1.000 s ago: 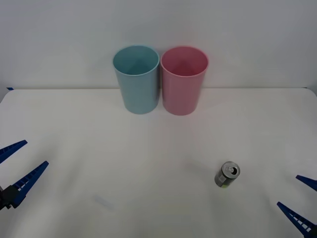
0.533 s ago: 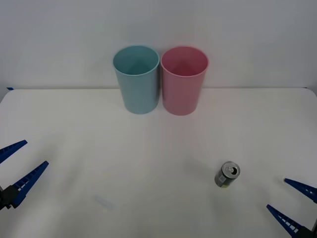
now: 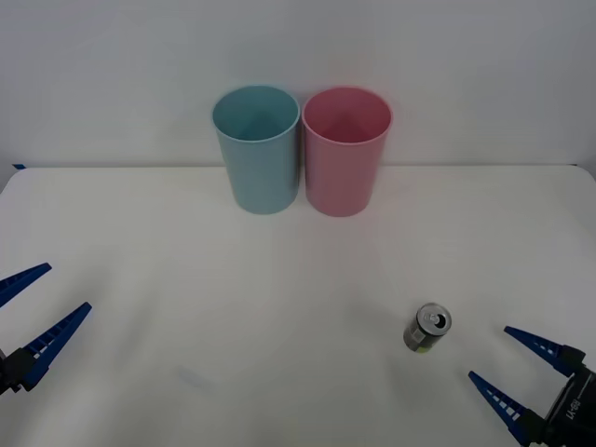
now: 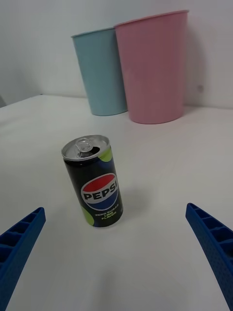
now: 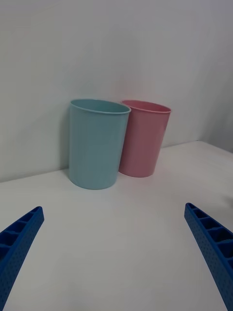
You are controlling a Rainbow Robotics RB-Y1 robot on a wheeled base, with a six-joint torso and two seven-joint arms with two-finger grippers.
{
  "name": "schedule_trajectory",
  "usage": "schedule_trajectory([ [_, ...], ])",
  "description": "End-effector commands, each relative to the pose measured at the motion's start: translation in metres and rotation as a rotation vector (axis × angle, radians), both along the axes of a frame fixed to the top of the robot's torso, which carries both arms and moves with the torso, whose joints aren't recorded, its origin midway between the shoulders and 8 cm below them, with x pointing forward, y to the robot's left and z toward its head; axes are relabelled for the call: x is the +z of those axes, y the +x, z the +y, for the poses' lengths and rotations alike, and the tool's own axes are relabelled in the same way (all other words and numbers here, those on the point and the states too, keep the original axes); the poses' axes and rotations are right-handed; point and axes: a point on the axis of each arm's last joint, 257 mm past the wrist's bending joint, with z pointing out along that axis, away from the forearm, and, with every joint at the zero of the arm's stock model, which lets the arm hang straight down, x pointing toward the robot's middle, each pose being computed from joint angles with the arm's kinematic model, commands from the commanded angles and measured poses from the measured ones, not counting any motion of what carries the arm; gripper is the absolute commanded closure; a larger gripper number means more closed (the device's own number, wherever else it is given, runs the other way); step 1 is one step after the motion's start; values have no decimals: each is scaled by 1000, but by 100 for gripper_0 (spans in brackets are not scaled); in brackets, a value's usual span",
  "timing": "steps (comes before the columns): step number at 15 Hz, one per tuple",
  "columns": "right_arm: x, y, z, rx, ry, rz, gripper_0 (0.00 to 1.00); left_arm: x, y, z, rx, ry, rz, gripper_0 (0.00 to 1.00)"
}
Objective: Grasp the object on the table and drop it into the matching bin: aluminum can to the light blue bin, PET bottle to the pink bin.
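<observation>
A small dark aluminum can (image 3: 427, 327) (image 4: 93, 181) with a silver pull-tab top stands upright on the white table (image 3: 279, 307), at the right front. My right gripper (image 3: 515, 372) (image 4: 116, 252) is open, just right of and nearer than the can, with the can ahead of its spread blue fingers. The light blue bin (image 3: 257, 147) (image 4: 101, 71) (image 5: 96, 142) and the pink bin (image 3: 345, 149) (image 4: 153, 65) (image 5: 143, 137) stand side by side at the table's far edge. My left gripper (image 3: 33, 312) (image 5: 116, 252) hangs open at the far left front.
A plain white wall (image 3: 466, 74) rises right behind the bins. Bare tabletop lies between the can and the bins.
My right gripper has moved left and forward toward the can, and more of its wrist now shows. The can, the bins and the left gripper have not moved.
</observation>
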Motion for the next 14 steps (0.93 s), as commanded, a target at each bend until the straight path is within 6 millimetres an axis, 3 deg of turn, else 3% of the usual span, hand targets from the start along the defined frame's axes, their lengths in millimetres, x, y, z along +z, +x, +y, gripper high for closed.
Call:
schedule_trajectory([
  [1,-4,7,9,-7,0,-7,0,0,0,0,0,0,0,0],
  [14,-17,40,61,-13,-15,-32,0,0,0,0,0,0,0,0],
])
